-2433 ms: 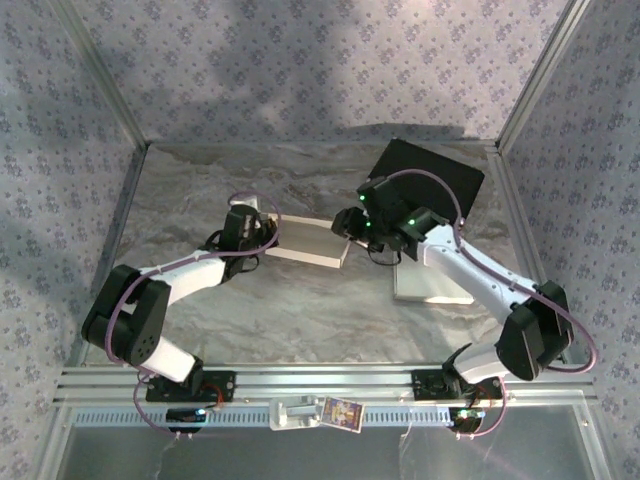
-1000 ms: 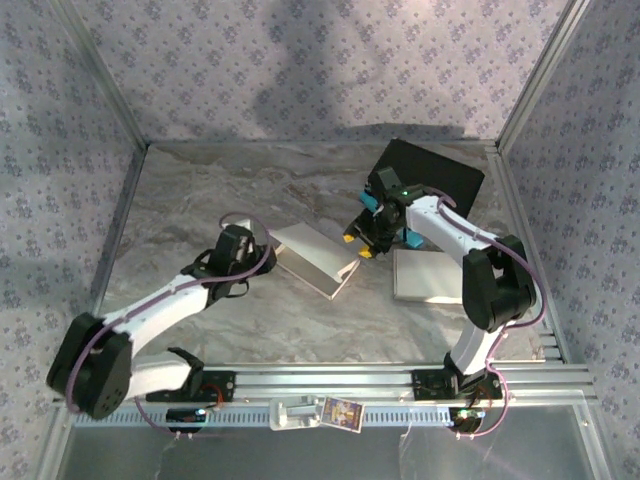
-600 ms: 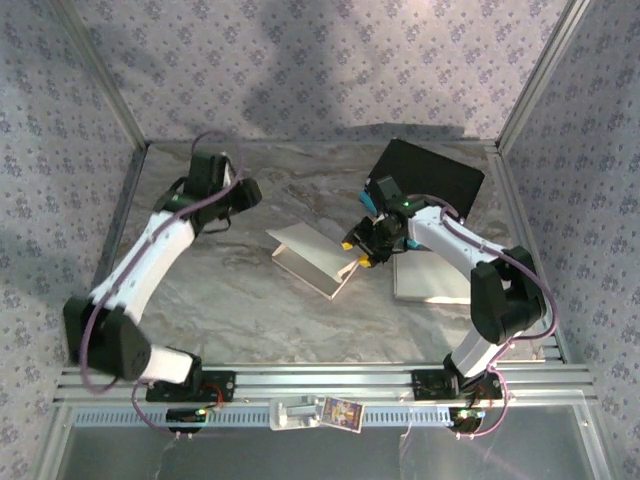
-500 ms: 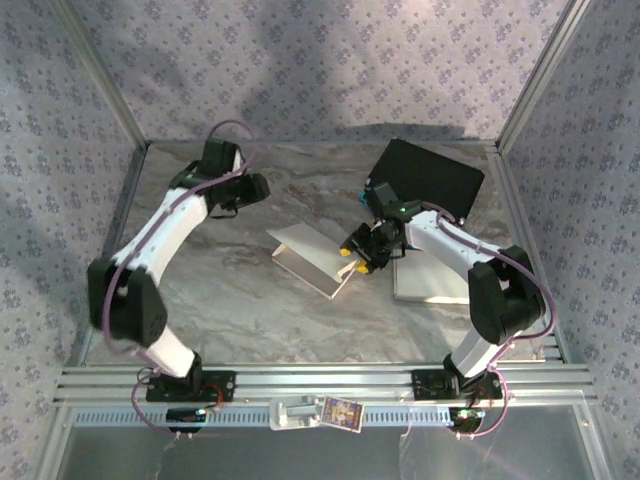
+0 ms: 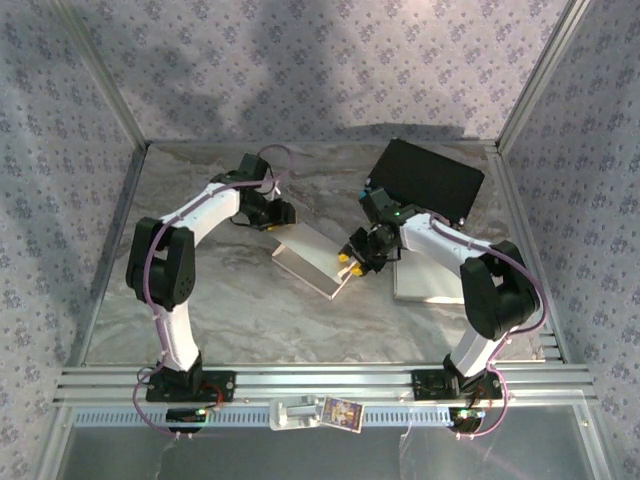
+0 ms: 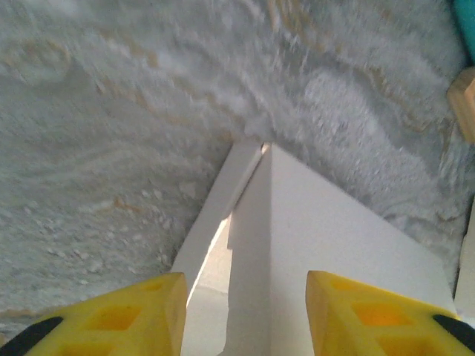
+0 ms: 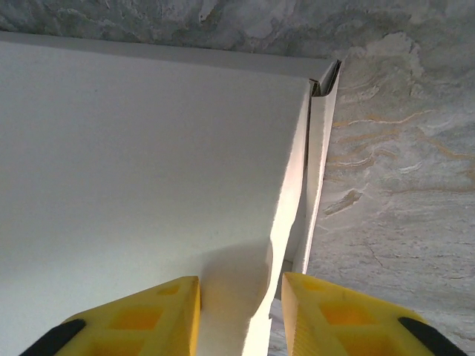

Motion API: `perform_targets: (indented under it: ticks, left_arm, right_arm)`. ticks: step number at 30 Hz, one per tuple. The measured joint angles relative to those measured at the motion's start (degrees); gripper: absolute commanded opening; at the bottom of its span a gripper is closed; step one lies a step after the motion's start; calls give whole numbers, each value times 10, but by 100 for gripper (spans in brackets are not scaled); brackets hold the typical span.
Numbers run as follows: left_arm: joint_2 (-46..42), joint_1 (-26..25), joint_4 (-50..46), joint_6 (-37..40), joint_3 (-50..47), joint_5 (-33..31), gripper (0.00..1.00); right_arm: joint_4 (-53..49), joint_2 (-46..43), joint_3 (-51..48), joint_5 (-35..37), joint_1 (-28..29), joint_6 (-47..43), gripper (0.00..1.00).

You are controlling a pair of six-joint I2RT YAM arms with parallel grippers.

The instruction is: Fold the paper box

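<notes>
The table [image 5: 210,300] has a grey, marbled top, closed in at the back and both sides by patterned walls [image 5: 320,70]. Near its middle lies the white paper box [image 5: 312,262], half folded, with one panel tilted up. In the far right corner a black board [image 5: 425,178] lies flat. Nearer than the board, a white sheet [image 5: 432,283] rests on the marble.

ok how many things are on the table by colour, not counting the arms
white: 2 (paper box, flat piece)
black: 1 (black sheet)
teal: 1 (thing with a wooden part)
total: 4
</notes>
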Motion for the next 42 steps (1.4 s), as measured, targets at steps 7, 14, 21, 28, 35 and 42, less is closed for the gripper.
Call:
perform_targets:
  ticks: [7, 14, 21, 28, 35, 42]
  left_arm:
    - [-1, -4, 21, 0, -41, 9, 33]
    - [-29, -12, 35, -1, -74, -2, 32]
    - [-67, -20, 43, -11, -128, -31, 37]
    - [-102, -29, 49, -25, -172, -41, 44]
    - [-107, -30, 69, -37, -192, -33, 43]
    - [-110, -30, 88, -48, -206, -24, 37]
  right_arm:
    - [-1, 17, 2, 0, -8, -13, 25]
    - [-16, 50, 42, 1, -22, -52, 21]
    - [-62, 108, 118, 2, -42, -127, 20]
    - [-106, 119, 144, 2, -44, -198, 22]
    - [-117, 122, 144, 2, -43, -234, 22]
    - [-117, 136, 143, 2, -41, -242, 20]
